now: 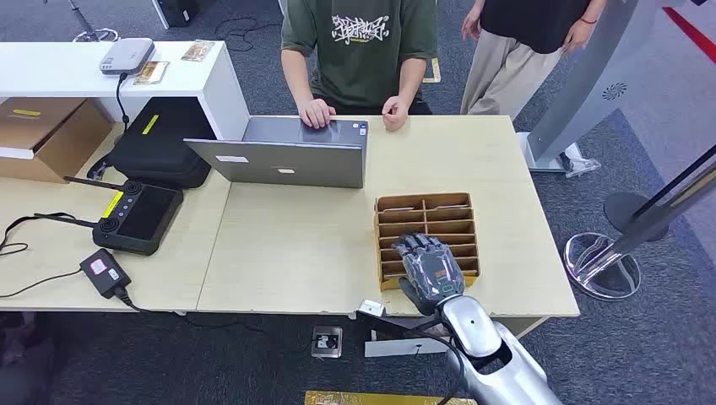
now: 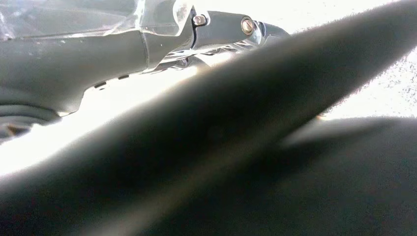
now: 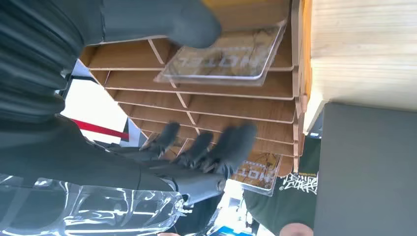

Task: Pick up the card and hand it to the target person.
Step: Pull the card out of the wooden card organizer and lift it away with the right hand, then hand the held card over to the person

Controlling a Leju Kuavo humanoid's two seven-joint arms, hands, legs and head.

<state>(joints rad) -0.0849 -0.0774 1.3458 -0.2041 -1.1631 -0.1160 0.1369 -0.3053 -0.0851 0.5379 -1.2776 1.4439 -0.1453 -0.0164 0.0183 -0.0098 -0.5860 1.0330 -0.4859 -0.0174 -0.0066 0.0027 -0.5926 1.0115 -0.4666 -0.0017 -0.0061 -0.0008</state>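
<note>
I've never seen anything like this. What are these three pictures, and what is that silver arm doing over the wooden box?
The silver arm belongs to a humanoid robot. The wide picture looks down from its head; the other two come from cameras at its wrists. Its right hand hovers over a wooden rack of slots on the desk, fingers spread, near a clear-sleeved card in a slot, apparently not yet gripping it. A laptop stands before a seated person. The left wrist picture is too blurred to read.

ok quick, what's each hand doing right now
Left hand: cannot be told, view too close and dark.
Right hand: open over the card rack, holding nothing.
</note>
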